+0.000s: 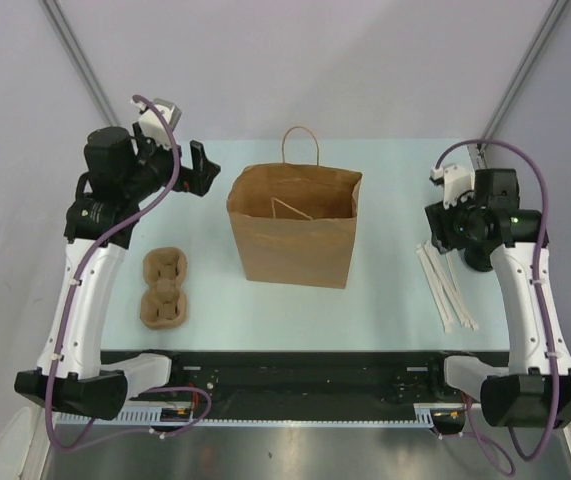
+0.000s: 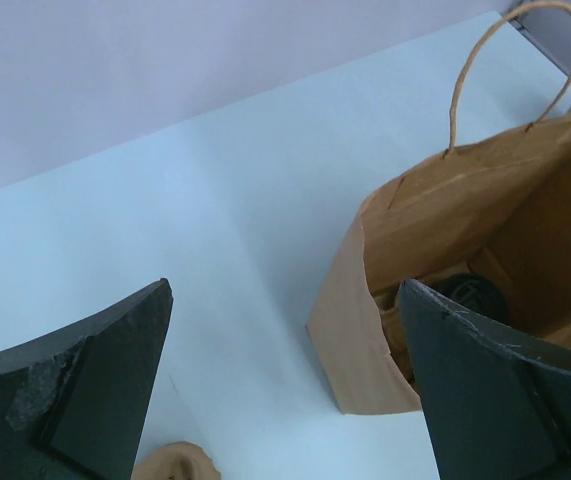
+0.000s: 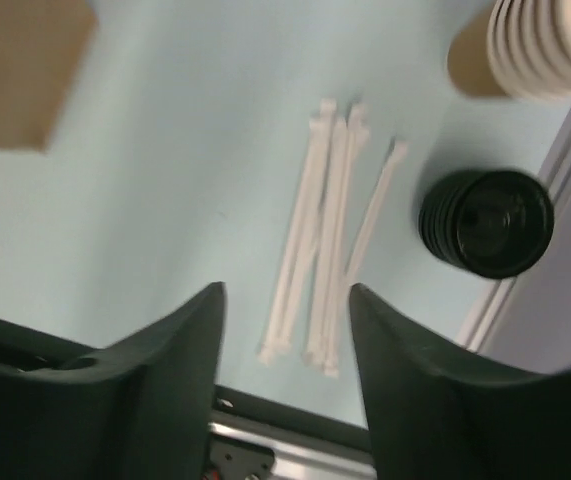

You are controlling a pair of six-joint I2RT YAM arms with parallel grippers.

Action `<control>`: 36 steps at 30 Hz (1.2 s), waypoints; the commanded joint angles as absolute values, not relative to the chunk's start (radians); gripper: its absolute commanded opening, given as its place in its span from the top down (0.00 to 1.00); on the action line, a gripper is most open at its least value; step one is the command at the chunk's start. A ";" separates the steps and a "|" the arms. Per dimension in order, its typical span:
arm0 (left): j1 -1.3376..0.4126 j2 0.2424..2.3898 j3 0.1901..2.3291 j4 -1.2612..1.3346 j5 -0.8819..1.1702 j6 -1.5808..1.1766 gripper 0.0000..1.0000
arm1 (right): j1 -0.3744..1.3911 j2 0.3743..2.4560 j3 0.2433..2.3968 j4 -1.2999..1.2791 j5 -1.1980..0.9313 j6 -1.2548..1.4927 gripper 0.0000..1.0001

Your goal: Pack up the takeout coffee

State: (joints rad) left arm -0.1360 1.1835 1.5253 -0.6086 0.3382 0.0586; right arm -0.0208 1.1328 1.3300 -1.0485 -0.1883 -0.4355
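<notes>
Holding the left gripper (image 2: 285,292) above the table's (image 1: 205,255) far-left corner, I have its jaws spread to their widest, and nothing sits between them. Left wrist view: the camera looks into the open top of the brown paper bag (image 2: 435,215). The takeout coffee (image 2: 470,293) is inside that bag, low down near its floor. Only its round black lid shows, and my own right-hand finger hides part of it. The cup body is not visible.

The bag stands upright at the middle of the table, only its far twisted paper handle raised. A moulded pulp cup carrier (image 1: 163,288) lies flat near the left edge, apart from the bag.

The right gripper (image 3: 287,295) hangs over the right edge of the table. Its jaws are partly apart, with a clear gap, and grip nothing. Below it lie several paper-wrapped straws (image 3: 325,230), side by side. Just beyond them, at the far-right corner, sit a stack of black lids (image 3: 485,222) and a stack of lidless paper cups (image 3: 545,45).
</notes>
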 commanded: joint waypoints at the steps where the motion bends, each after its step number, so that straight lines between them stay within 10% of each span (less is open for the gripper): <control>1: -0.130 1.161 1.479 -0.581 0.402 0.026 0.01 | -0.089 1.167 1.209 -1.059 -0.092 -0.587 0.50; 14: -0.130 1.173 1.424 -0.574 0.406 0.017 0.00 | -0.206 1.439 1.103 -0.736 -0.014 -0.551 0.72; 36: -0.130 1.195 1.437 -0.640 0.387 0.060 0.01 | -0.285 1.738 1.097 -0.578 -0.155 -0.526 0.63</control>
